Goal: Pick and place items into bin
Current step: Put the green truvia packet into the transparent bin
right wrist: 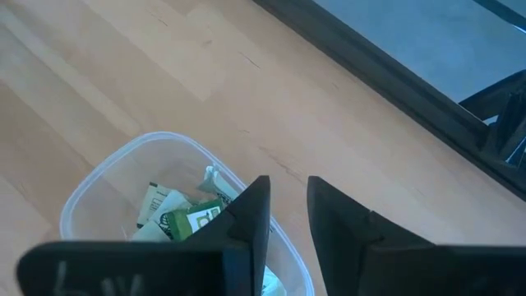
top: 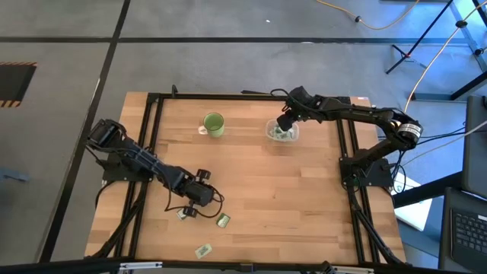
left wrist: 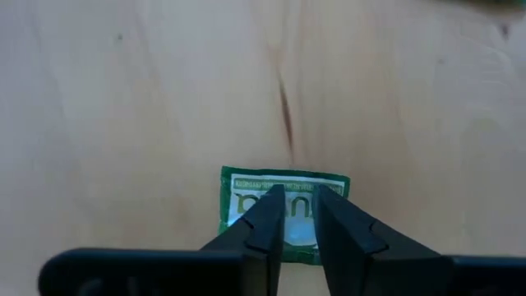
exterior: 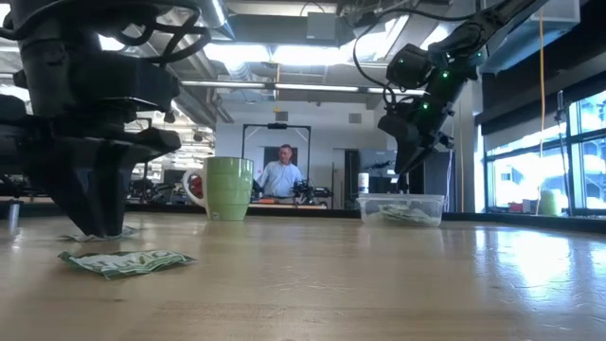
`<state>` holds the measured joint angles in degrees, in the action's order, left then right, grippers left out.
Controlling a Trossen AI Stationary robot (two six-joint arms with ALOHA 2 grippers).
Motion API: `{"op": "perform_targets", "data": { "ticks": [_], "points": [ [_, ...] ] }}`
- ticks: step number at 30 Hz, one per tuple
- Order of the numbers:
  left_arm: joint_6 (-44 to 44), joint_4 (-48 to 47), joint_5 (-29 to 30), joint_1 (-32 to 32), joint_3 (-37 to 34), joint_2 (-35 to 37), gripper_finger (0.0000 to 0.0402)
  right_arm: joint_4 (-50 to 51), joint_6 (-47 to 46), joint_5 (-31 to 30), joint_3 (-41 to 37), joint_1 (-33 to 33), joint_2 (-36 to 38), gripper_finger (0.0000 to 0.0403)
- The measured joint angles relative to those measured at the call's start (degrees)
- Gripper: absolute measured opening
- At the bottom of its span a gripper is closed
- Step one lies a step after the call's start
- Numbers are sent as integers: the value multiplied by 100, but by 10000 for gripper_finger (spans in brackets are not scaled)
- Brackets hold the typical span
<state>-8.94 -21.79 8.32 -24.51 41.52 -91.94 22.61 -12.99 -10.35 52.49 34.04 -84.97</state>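
My left gripper [left wrist: 300, 196] points down at the near left of the table, its fingers a narrow gap apart over a green-and-silver packet [left wrist: 283, 210] that lies flat on the wood. Two more packets [top: 223, 220] [top: 203, 250] lie flat nearby, toward the near edge. The clear bin [top: 282, 132] stands at the far right with several packets [right wrist: 185, 215] inside. My right gripper [right wrist: 286, 187] hangs above the bin's rim, open and holding nothing. My left gripper comes at the packet from above, pointing steeply down, and its two fingertips [left wrist: 271, 201] stand on the packet's upper face near the middle [left wrist: 300, 215]. The packet lies flat on the table. None of it is pinched between them.
A green mug [top: 214, 124] with a handle stands on the far side, left of the bin. A black frame [top: 152, 114] borders the wooden top. A person [exterior: 281, 175] shows in the room beyond the table. Bare wood lies between the two arms.
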Motion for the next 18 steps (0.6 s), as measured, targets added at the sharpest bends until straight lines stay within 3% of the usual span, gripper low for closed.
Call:
{"op": "perform_targets", "data": {
  "ticks": [9,18],
  "points": [
    [76,-3,96,28,-10,18,7,-4,19,-1,0,0,0,87],
    [-26,-162,261,36,-32,227,3,-317,537,-11,0,-136,307,87]
  ]
}}
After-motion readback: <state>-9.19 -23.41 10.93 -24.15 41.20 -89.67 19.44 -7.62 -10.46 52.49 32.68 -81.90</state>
